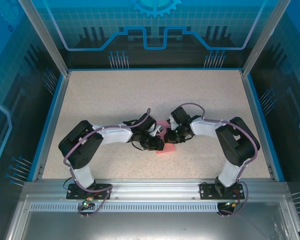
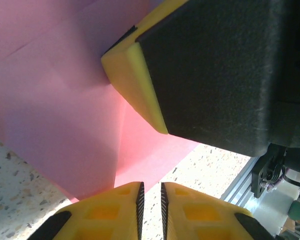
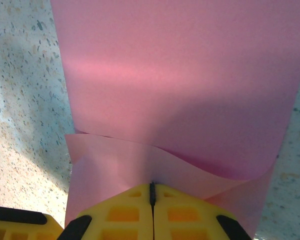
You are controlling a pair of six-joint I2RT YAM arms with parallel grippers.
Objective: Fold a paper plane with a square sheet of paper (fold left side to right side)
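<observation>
Square sheet of paper (image 1: 168, 150) at centre of the top view, lying on the speckled table (image 1: 115, 100), 1 layer curled over. Right claw (image 3: 151, 188), bottom centre of its wrist view: tips together, pressing on the curled pink flap. Left claw (image 2: 151, 189), bottom of its wrist view: tips narrowly apart, gripping nothing, beside the sheet's lower corner.

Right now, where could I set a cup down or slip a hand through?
The far half of the table lies bare; so do the side strips outside each elbow. The middle is crowded: left arm and right arm meet over the pink paper.
</observation>
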